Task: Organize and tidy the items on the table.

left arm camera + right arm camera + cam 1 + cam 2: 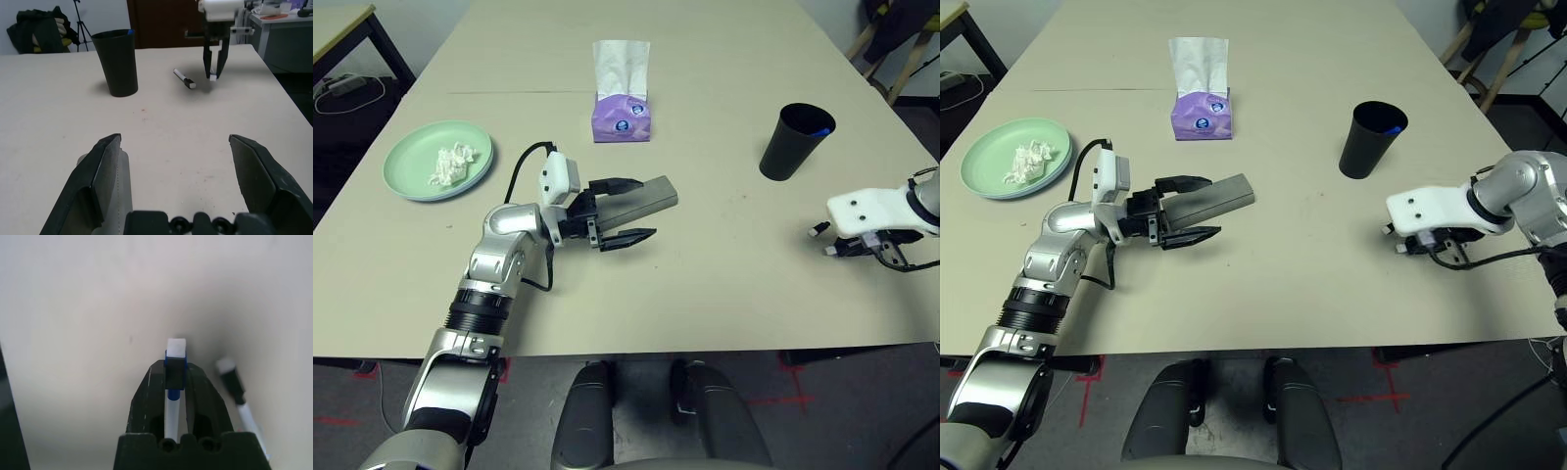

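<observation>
At the right wrist frame's centre, the right arm's black fingers grip a blue-and-white marker lengthwise between them; the left arm's spread fingers flank the grey oblong case, centre frame, unclenched.

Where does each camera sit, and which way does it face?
Left and right eyes: on the head, looking forward and down at the table, both forearms showing.
Left wrist: on the left arm, looking along its open gripper across the table; the right gripper shows too.
Right wrist: on the right arm, looking down along fingers closed on a marker.
Shared: both eyes show the plate; both wrists show a marker lying loose.
</observation>
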You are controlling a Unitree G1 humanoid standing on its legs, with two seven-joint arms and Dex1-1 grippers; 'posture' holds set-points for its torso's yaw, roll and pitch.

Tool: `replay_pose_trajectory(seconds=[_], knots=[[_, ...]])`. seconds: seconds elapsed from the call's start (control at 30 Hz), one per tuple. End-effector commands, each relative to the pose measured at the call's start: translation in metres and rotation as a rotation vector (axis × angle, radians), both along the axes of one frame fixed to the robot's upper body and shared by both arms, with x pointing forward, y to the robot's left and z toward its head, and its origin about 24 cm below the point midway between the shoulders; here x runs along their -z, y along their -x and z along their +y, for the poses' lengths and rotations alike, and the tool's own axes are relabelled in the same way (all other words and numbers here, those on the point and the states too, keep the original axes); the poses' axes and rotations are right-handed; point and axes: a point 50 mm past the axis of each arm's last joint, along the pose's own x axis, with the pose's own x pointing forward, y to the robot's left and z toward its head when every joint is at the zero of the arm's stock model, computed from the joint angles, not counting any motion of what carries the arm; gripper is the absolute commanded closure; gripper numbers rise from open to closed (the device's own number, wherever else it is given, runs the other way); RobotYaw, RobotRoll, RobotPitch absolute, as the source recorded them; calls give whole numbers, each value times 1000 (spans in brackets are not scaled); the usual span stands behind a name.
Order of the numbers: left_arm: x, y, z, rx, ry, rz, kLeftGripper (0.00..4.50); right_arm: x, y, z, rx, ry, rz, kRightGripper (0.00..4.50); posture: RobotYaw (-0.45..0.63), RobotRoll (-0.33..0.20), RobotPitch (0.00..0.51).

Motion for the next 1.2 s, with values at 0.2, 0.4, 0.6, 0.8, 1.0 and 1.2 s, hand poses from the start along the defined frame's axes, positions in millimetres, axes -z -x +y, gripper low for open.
replay_pose_trajectory(seconds=[0.2,0.4,0.6,0.8,1.0,1.2], knots=[[4,4,2,2,-18,5,0,-33,-6,52,108,-541,-54,4081,79,0,186],[10,5,8,-42,-20,33,0,-51,-14,70,207,-888,-201,4081,62,0,182],[8,1,9,-122,41,34,0,-66,-26,76,295,-1173,-493,4081,55,0,172],[9,0,8,-175,54,27,0,-64,-31,68,466,-1379,-671,4081,62,0,173],[3,-6,9,-200,42,13,0,-63,-38,49,650,-1455,-811,4081,58,0,175],[-1,-6,6,-182,59,5,0,-69,-41,35,772,-1488,-924,4081,54,0,176]])
